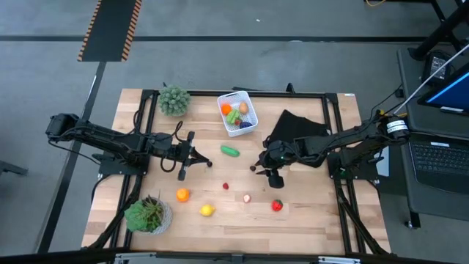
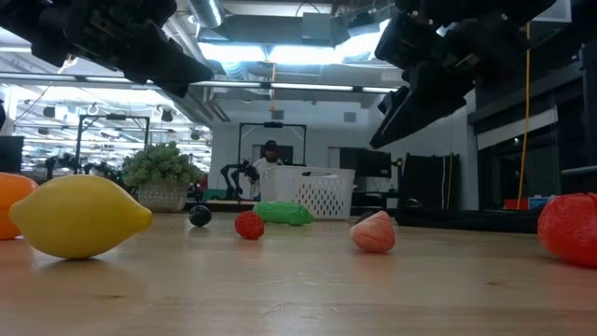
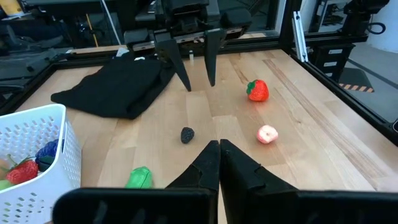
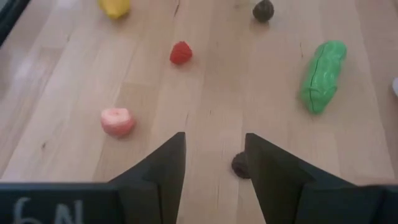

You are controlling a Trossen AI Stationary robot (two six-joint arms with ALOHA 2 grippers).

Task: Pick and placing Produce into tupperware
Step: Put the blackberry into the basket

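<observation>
The white tub point(image 1: 238, 114) point(image 3: 38, 127) stands near the table's far edge and holds several toy fruits. Loose produce lies on the bare wood: a green cucumber point(image 1: 230, 151) point(image 4: 322, 74), an orange point(image 1: 182, 194), a lemon point(image 1: 207, 210) point(image 2: 79, 217), a small red piece point(image 1: 226, 186) point(image 4: 181, 52), a pink piece point(image 1: 247, 198) point(image 4: 117, 121), a red strawberry point(image 1: 277, 205) point(image 3: 257, 90) and a dark berry point(image 4: 240, 165) point(image 3: 187, 134). My right gripper point(image 1: 256, 164) point(image 4: 214, 137) is open above the table, with that berry below, near one finger. My left gripper point(image 1: 205, 161) point(image 3: 219, 144) is shut, left of the cucumber.
A black folded cloth point(image 1: 297, 132) lies under my right arm, right of the tub. One green potted plant point(image 1: 174, 100) stands at the far left corner, another point(image 1: 149, 215) at the near left. A second dark berry point(image 4: 263, 10) lies nearer my left gripper.
</observation>
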